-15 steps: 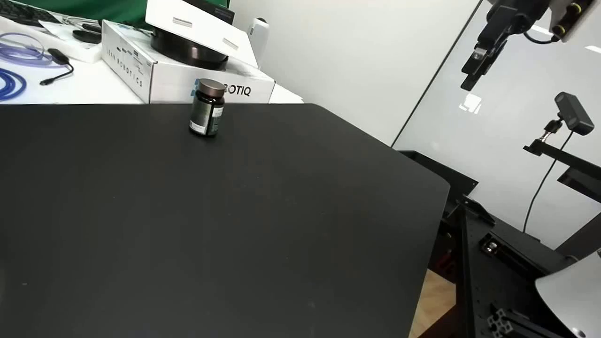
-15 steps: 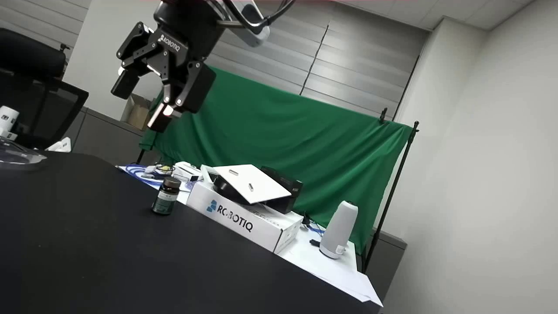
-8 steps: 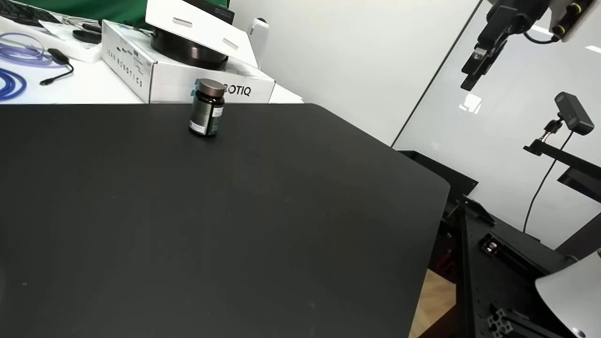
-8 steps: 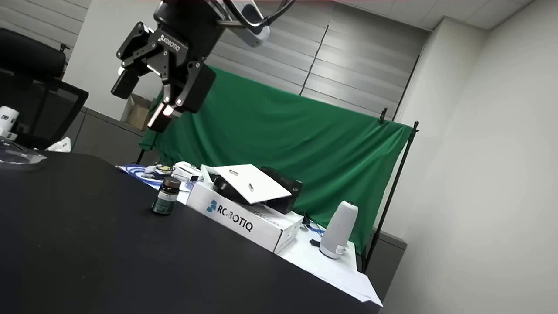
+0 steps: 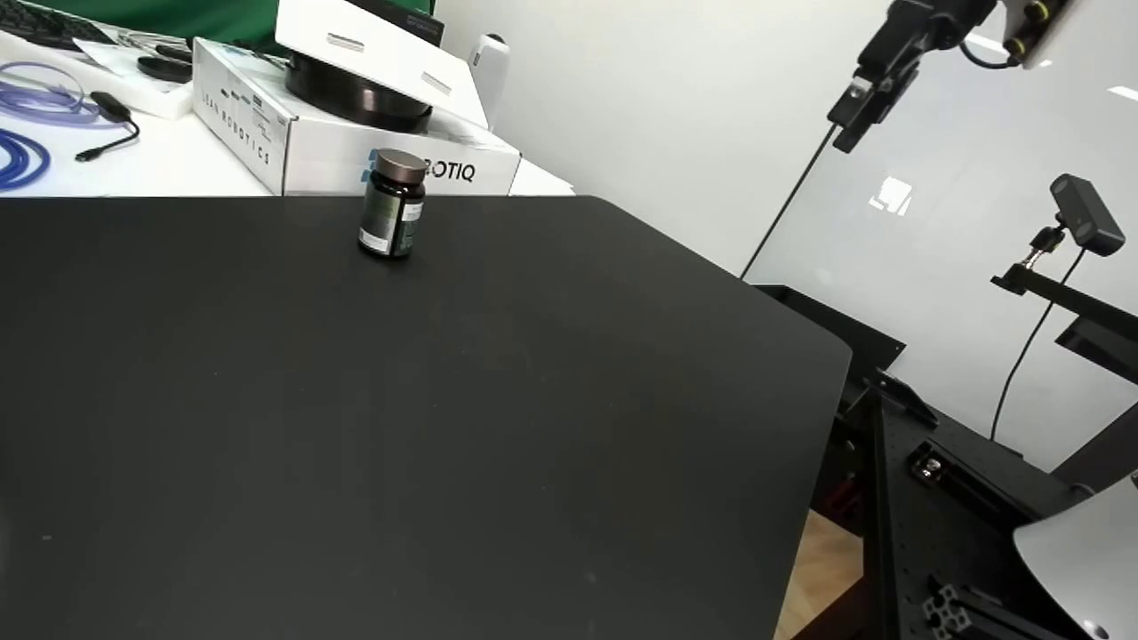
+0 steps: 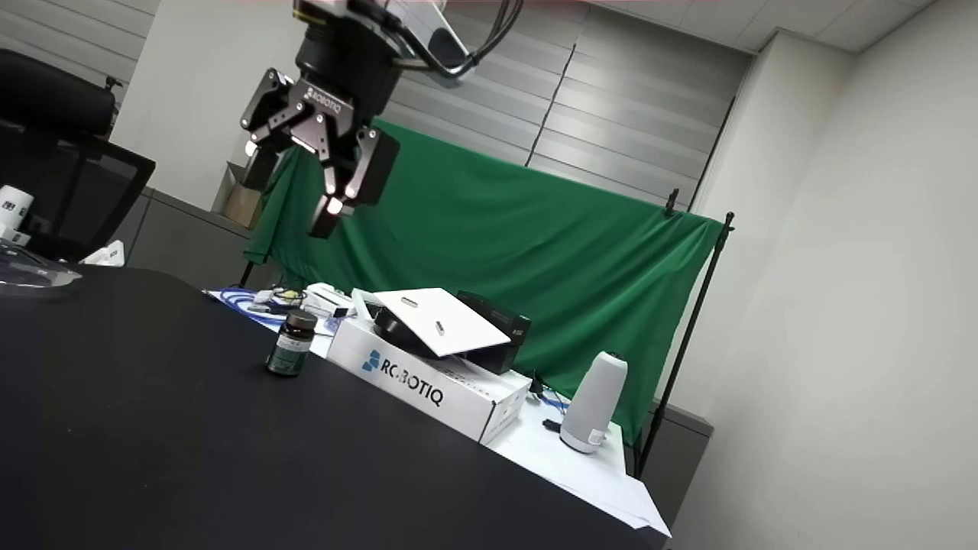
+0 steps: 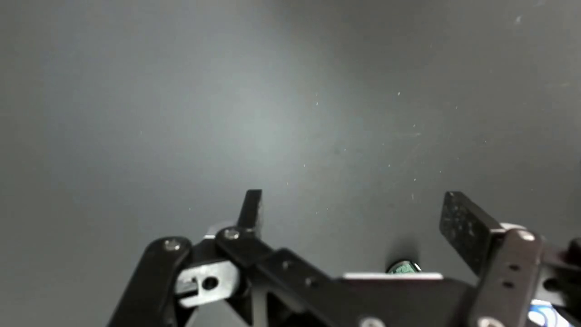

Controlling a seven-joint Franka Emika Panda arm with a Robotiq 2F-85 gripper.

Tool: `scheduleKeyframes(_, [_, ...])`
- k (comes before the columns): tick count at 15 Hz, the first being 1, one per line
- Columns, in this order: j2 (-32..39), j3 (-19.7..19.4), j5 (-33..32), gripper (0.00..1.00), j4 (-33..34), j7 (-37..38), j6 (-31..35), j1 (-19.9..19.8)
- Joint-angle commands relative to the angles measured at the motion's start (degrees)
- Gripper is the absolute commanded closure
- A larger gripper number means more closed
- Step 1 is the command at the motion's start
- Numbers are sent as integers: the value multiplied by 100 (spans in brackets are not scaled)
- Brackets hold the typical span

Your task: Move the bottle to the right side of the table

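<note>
Plainly, the small dark cylindrical bottle (image 5: 388, 218) stands upright near an edge of the matte black table (image 5: 462, 427), well apart from the widely spread black metal gripper (image 7: 352, 209). Probably light, rigid and smooth (perhaps glass), the bottle should suit a pinch round its labelled body.

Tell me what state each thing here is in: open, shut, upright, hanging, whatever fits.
Gripper, open and empty, above the table.
Bottle, upright, capped, on the table, not held.
White box, lying flat with things piled on top; cannot tell if fully shut.
White panel, tilted, within that pile.
Green cloth, hanging.
Blue cord, coiled, partly out of frame.
</note>
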Motion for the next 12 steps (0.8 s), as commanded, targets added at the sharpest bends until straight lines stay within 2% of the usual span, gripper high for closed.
scheduleKeyframes(1, [1361,385,200,0,996,289,572,247])
scheduleKeyframes(7, [3267,1070,-102,0,2708,735,1011,402])
scheduleKeyframes(9, [3815,1194,-178,0,3376,882,866,422])
scheduleKeyframes(11, [4241,1333,101,0,4046,753,180,348])
scheduleKeyframes(12, [3765,1329,-28,0,3241,677,804,350])
